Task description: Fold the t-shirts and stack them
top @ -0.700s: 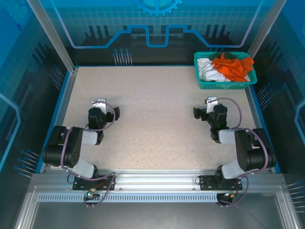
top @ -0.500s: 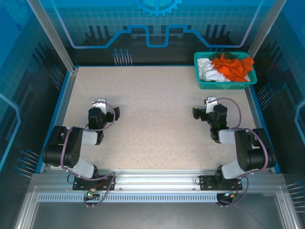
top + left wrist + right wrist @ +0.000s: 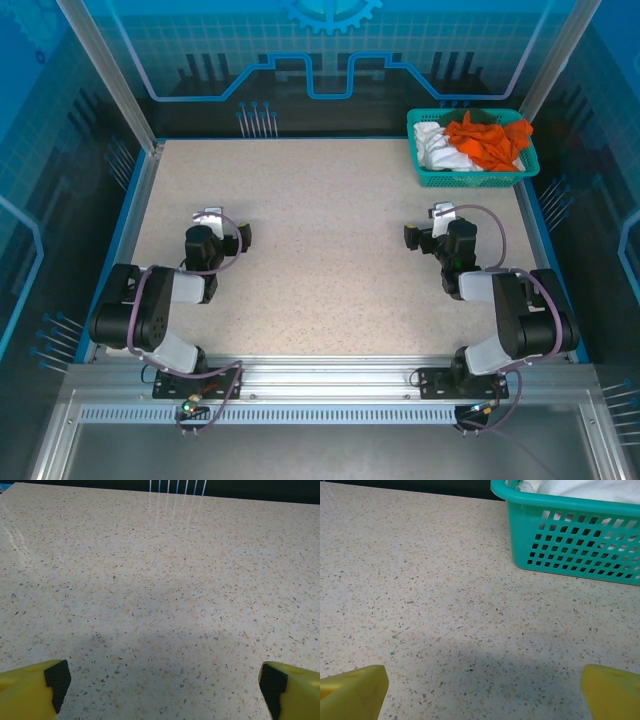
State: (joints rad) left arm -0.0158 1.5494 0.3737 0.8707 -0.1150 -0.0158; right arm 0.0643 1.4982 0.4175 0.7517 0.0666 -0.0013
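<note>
Two garments bunched in teal basket (image 3: 470, 181): orange t-shirt (image 3: 490, 140), white t-shirt (image 3: 435, 150), overlapping, outlines unclear. Left gripper (image 3: 165, 680) and right gripper (image 3: 484, 685): jaws spread apart, empty.

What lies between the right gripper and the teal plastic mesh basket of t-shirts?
Bare speckled tabletop runs from the right gripper to the teal plastic mesh basket; the right wrist view shows it.
</note>
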